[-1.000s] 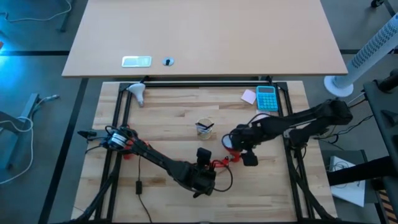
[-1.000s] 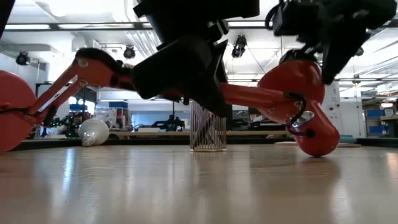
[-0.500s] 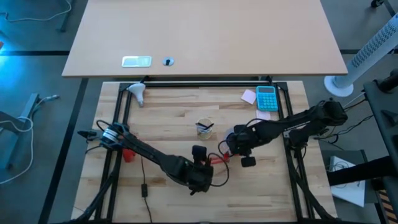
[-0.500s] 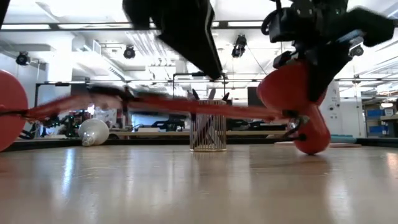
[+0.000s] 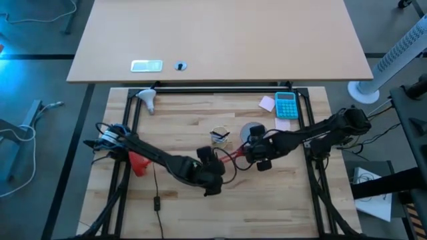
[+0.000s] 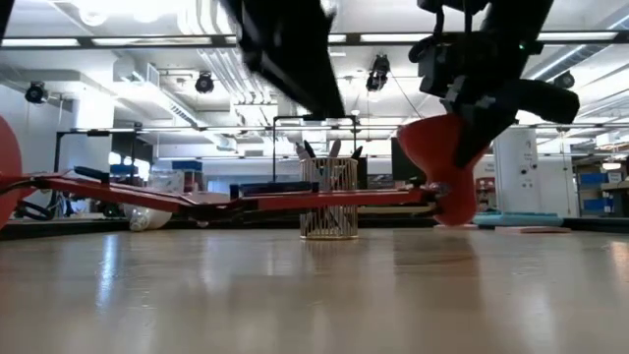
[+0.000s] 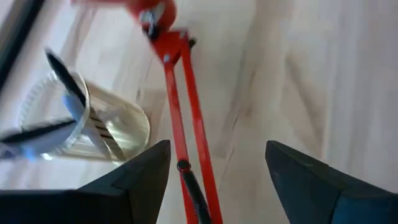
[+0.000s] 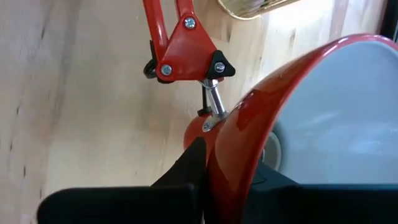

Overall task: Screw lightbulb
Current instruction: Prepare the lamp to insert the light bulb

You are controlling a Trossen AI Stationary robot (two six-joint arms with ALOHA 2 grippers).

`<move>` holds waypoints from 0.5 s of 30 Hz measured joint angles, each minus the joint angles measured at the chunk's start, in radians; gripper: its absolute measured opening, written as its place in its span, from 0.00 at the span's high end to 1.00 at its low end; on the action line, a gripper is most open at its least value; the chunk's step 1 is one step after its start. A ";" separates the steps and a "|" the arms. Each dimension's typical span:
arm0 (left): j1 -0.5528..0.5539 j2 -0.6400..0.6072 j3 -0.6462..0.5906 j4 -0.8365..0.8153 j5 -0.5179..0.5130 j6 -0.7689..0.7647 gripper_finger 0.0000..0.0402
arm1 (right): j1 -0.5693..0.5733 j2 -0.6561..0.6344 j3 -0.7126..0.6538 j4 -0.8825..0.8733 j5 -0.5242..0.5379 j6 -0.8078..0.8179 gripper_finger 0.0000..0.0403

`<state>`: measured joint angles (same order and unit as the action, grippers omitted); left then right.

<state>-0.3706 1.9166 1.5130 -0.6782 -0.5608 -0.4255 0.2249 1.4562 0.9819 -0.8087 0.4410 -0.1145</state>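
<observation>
Right gripper clamped on the rim of the red lamp shade at mid-table, left gripper spread open above the lamp's red arm, clear cup just beside, lightbulb well apart at the far left corner.

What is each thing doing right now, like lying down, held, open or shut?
Lightbulb: lying on its side at the table's far left corner, untouched.
Lamp shade: gripped at its rim by the right gripper, opening facing up.
Lamp arm: lying low, nearly flat.
Left gripper: open, above the lamp arm.
Cup: upright, holding pens.
</observation>
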 joint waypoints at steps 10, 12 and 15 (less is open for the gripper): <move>0.018 -0.003 -0.234 0.224 0.060 -0.141 0.37 | 0.011 -0.010 -0.093 0.133 0.015 0.069 0.93; 0.019 -0.003 -0.276 0.259 0.065 -0.177 0.37 | 0.014 -0.015 -0.107 0.173 0.027 0.076 0.93; 0.019 -0.005 -0.320 0.288 0.070 -0.233 0.37 | 0.018 -0.022 -0.125 0.233 0.031 0.063 0.93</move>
<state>-0.3511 1.9116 1.1927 -0.3903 -0.4905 -0.6585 0.2432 1.4342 0.8567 -0.5759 0.4716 -0.0519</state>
